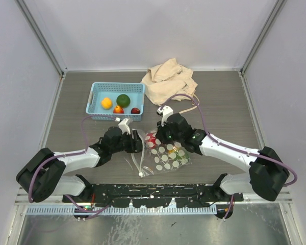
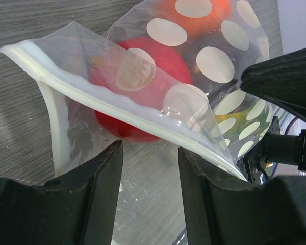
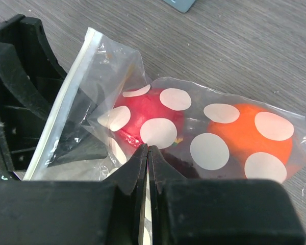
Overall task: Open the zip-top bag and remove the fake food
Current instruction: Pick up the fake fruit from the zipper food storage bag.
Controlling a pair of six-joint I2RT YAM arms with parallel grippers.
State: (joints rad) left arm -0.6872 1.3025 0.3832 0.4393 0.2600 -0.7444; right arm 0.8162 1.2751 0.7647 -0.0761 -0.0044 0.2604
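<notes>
The zip-top bag [image 1: 167,153], holding fake food [image 3: 143,116], is lying on the surface [image 1: 222,102]; the right end effector [image 3: 147,151] is clenching its film, while the left end effector [image 2: 150,149] is gaping released beside the zip strip [image 2: 117,104].

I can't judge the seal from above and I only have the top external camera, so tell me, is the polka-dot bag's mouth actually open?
Observer: Yes. In the left wrist view the zip-top bag gapes: its two white zip strips stand clearly apart.
Operator: Is the right gripper gripping anything?
Observer: The right gripper has its fingers shut on the bag's clear film, just in front of the red fruit.
Operator: What's deeper inside?
Observer: An orange fruit lies beyond the red one, at the bag's closed end.
</notes>
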